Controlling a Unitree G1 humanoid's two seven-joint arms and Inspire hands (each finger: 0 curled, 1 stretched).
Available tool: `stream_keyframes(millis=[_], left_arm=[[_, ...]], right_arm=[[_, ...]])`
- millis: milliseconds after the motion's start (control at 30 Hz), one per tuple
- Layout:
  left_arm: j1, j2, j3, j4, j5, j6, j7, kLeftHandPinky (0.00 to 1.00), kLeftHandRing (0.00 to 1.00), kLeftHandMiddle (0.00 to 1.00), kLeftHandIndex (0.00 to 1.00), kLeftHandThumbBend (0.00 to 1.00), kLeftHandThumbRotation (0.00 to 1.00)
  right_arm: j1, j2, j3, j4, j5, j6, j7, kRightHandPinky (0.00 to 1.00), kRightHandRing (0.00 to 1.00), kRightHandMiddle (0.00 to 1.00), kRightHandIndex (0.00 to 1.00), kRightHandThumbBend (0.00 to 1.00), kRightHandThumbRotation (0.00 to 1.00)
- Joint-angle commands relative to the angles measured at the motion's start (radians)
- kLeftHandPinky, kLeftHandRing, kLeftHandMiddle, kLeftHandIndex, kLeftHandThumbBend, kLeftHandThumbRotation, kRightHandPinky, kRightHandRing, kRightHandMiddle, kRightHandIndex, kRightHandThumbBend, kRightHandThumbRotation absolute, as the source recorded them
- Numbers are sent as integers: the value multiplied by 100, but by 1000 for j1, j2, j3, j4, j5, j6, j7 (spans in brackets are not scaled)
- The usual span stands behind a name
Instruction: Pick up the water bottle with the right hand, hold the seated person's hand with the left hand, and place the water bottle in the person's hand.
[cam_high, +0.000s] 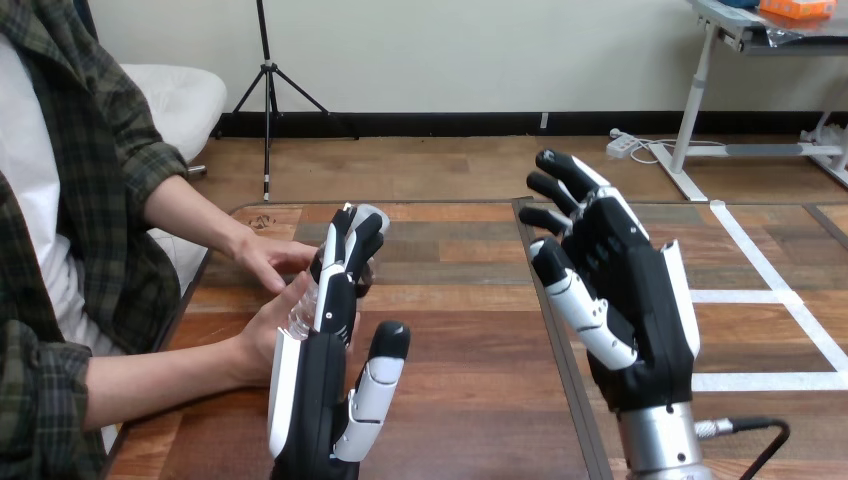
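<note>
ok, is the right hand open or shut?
Open: the right hand is raised with fingers straight and spread, holding nothing; the water bottle is between the person's hands.

**Bottle between hands at the worktop's left side**

The clear plastic water bottle (299, 308) is over the left side of the brown wooden worktop (460, 310), tilted. The person's lower hand (252, 345) is under it and the person's upper hand (262, 258) is behind it. The robot's left hand (310, 400) stands before the bottle, its straight fingers (340, 262) lying along it. The right hand (630, 300) is raised well apart, at the right.
</note>
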Motion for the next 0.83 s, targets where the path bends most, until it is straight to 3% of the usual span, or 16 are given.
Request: stream_keyframes(millis=[0, 800], left_arm=[[-31, -14, 12, -9, 8, -27, -7, 98, 93, 94, 100, 47, 100], [-29, -16, 17, -18, -15, -38, -45, 98, 92, 94, 100, 40, 100]], right_arm=[[-14, 19, 5, -34, 22, 8, 10, 76, 85, 87, 80, 58, 47], [15, 30, 5, -22, 5, 14, 10, 74, 82, 85, 78, 53, 45]])
